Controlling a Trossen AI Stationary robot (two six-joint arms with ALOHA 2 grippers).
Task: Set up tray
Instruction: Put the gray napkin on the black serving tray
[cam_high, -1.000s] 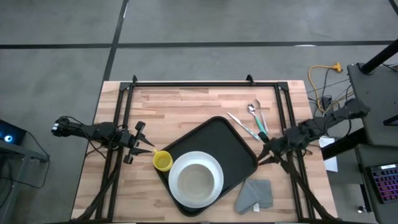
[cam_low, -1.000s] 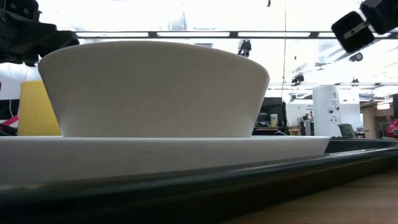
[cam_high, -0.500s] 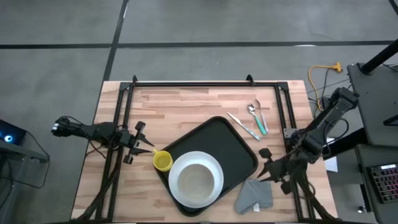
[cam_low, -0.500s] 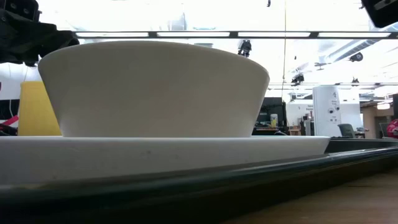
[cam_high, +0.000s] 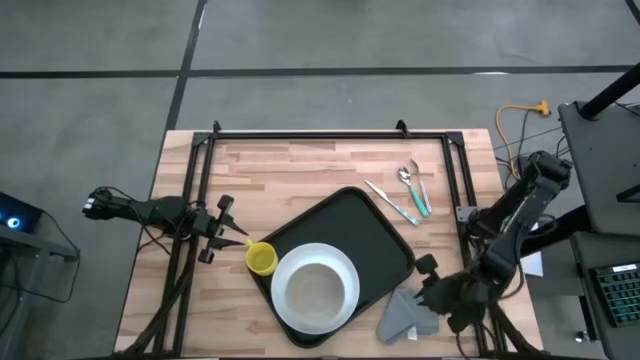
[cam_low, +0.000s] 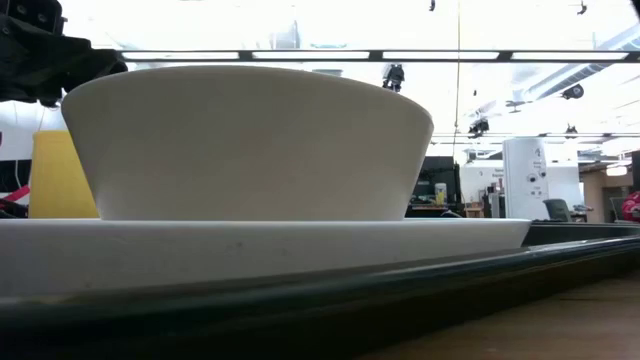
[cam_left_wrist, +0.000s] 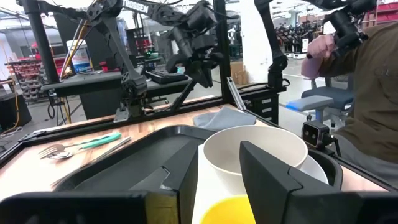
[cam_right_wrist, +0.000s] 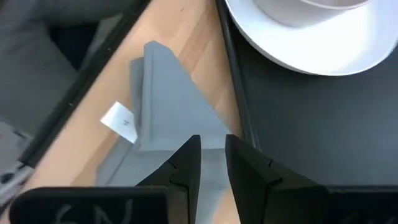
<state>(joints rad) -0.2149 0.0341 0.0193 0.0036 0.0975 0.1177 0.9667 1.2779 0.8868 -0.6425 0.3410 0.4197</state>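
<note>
1. We see the black tray (cam_high: 370, 235) lying at an angle on the wooden table (cam_high: 300, 170), toward the middle of its near part.
2. On the tray's near end sits a white plate (cam_high: 345, 300) with a white bowl (cam_high: 316, 288) on it; the far half of the tray is bare.
3. A yellow cup (cam_high: 262, 259) stands on the tray's left corner, close to the plate.
4. The left gripper (cam_high: 232, 235) waits over the table's left side, its tips pointing at the cup. In the left wrist view its fingers (cam_left_wrist: 273, 177) are spread apart, with nothing between them.
5. The right gripper (cam_high: 425, 298) is at the near right corner, over a folded grey cloth (cam_high: 408, 315) that lies on the table just beside the tray's right edge.
6. In the right wrist view its two fingers (cam_right_wrist: 183, 165) stand close with a narrow gap, above the cloth; we cannot tell whether they touch it.
7. A fork, a spoon and a green-handled utensil (cam_high: 412, 195) lie on the table beyond the tray's far right corner.
8. In the left wrist view a person's sleeve (cam_left_wrist: 373, 81) shows beyond the table.
</note>
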